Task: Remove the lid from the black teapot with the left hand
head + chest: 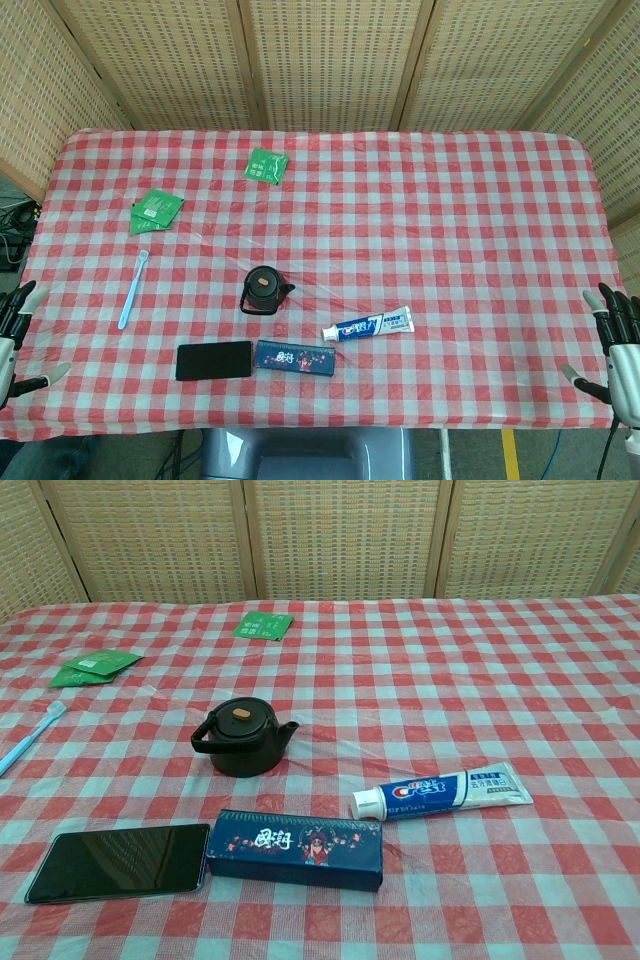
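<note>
Left robot hand [18, 335] idle at the desk [480, 230] edge, fingers apart on nothing; right robot hand [615, 350] likewise spread and empty; black teapot [265, 290] well ahead and to the right of the left one, lid [240, 715] still seated. Best reached from above; pinch only the tan knob [241, 714], clear of the handle; lift straight up to avoid tipping the pot.

Teapot on the checked cloth, lid on

We saw the black teapot [241, 740] standing upright on the red-and-white checked tablecloth [480, 680], its lid [240, 716] seated, spout to our right; a dark blue box [296, 849] lay in front of it, touching or just beside a black phone [120, 862] at its left end; a toothpaste tube [442, 791] lay to the right; green packets [96, 667] [263, 626] sat farther back; a blue toothbrush [28, 737] reached the left edge.
</note>
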You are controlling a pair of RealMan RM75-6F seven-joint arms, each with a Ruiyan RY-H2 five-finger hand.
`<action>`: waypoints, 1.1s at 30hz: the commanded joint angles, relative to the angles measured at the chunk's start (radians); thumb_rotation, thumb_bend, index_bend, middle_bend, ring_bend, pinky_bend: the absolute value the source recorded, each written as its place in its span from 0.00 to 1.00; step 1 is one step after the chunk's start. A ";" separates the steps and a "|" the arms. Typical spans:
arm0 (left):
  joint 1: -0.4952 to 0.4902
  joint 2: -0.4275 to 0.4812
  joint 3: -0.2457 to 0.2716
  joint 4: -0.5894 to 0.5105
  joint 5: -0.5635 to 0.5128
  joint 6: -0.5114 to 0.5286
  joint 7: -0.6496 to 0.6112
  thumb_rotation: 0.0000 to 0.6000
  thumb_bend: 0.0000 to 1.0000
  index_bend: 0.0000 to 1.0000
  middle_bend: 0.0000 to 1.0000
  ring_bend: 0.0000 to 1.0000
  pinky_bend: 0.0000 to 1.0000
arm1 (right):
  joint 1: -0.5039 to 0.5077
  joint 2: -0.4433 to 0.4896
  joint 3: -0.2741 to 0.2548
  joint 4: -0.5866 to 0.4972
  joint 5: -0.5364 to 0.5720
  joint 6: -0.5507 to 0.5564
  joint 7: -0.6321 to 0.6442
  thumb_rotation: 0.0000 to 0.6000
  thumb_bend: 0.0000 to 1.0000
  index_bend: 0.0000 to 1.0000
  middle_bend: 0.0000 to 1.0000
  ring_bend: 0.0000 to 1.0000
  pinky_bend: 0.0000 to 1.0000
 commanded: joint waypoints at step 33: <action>-0.662 -0.320 -0.293 -0.035 -0.416 -0.710 0.542 1.00 0.34 0.39 0.00 0.00 0.00 | 0.024 0.007 0.040 0.026 0.111 -0.069 0.049 1.00 0.00 0.04 0.00 0.00 0.00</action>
